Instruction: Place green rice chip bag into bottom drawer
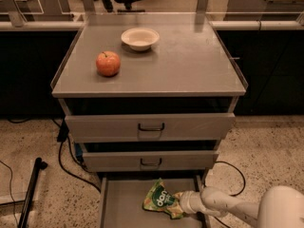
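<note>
The green rice chip bag [159,199] is a crinkly light-green pouch with a dark round logo. It sits inside the open bottom drawer [123,205], at the right side of its grey floor. My gripper [179,204] comes in from the lower right on a white arm and is at the bag's right edge, down in the drawer. The bag covers the fingertips.
A red apple [108,63] and a white bowl [140,38] stand on the cabinet top [190,61]. Two upper drawers [151,126] with dark loop handles are slightly pulled out above the bottom one. Black cables [71,167] and a dark pole [29,194] lie on the floor at left.
</note>
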You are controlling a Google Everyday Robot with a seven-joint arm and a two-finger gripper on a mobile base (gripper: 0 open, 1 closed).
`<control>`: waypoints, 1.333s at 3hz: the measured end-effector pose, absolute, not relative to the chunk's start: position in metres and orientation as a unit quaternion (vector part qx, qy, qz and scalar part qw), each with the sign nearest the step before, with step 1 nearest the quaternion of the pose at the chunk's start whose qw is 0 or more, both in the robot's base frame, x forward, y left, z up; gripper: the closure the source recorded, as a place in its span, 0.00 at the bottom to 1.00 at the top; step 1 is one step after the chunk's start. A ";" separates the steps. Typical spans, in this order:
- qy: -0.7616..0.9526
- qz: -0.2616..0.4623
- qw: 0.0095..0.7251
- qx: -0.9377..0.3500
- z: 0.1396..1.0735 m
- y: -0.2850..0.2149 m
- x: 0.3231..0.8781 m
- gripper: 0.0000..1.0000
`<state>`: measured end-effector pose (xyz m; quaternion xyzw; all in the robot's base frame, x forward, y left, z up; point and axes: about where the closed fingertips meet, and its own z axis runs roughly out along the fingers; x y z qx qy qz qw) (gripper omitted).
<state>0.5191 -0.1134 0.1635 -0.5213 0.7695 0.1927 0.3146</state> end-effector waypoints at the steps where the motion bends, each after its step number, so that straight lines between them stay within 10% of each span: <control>1: 0.775 0.195 0.323 -0.508 0.152 -0.116 0.531 1.00; 4: 0.775 0.194 0.324 -0.506 0.151 -0.117 0.533 0.29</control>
